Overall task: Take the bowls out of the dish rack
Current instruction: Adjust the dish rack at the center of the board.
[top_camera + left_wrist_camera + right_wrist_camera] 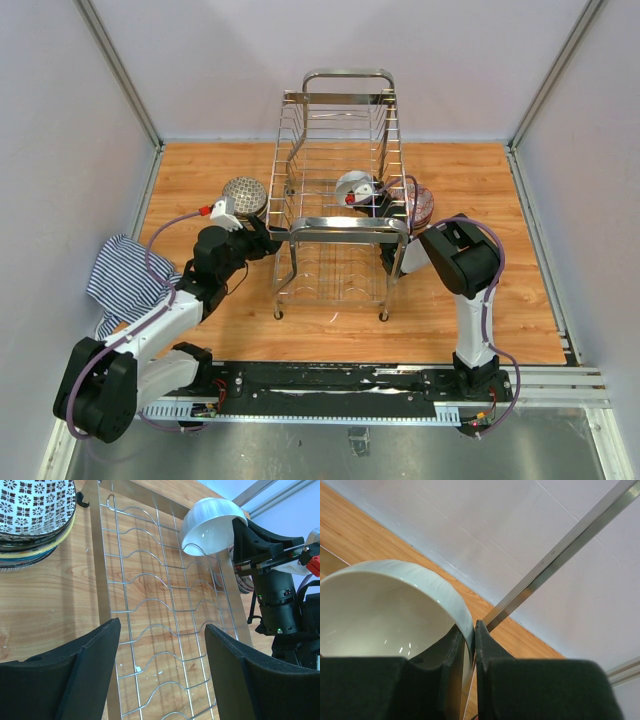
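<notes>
Step in hand, as I judge it: taking a bowl out of the rack with the right arm, while the left arm waits. The left arm runs from its base at the near left corner diagonally far-right, passing just beside the striped cloth. The left gripper is spread and holds nothing, just beside the left side of the dish rack and looking across its wire floor. The right arm rises from the near right base to a high elbow, and its forearm reaches left over the rack's right rail. The right gripper is pressed onto the rim of the white bowl, one finger inside and one outside. The bowl is tilted, inside the rack and towards its right side; I cannot tell whether it is clear of the wires. No other bowl shows in the rack from the top view. On the worktop, the patterned bowls are stacked just left of the rack, and a reddish-brown bowl sits just right of it. The next move calls for opening the right gripper to let go of the bowl in the rack. After that, draw the empty right gripper back from the bowl.
</notes>
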You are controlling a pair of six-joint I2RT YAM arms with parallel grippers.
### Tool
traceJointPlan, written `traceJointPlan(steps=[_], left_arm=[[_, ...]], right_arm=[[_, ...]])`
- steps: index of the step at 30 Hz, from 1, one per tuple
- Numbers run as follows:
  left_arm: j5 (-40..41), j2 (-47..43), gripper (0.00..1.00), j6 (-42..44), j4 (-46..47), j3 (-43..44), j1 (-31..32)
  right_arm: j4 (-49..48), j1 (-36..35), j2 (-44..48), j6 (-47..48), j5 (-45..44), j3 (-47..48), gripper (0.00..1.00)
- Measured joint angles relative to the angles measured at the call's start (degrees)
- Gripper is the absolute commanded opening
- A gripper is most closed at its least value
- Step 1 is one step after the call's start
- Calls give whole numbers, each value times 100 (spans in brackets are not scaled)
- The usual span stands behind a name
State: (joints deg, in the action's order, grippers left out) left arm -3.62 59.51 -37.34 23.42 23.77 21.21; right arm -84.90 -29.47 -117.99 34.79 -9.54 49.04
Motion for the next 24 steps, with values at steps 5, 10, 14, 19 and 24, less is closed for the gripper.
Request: traceJointPlan(steps=[5,10,14,19,24], left_arm=[[0,2,73,0,0,0,0],[-2,2,73,0,0,0,0],[-2,2,73,0,0,0,0],[0,2,73,0,-4,2,0],[26,-4,73,2,-85,50,0]], right_arm=[[0,0,0,0,0,0,20],[-68,0,7,-131,2,0,33],[-122,0,9,-199,2,0,36],[-138,0,24,-249,-4,-2,39],[-114,20,131,-494,-2,-79,40]])
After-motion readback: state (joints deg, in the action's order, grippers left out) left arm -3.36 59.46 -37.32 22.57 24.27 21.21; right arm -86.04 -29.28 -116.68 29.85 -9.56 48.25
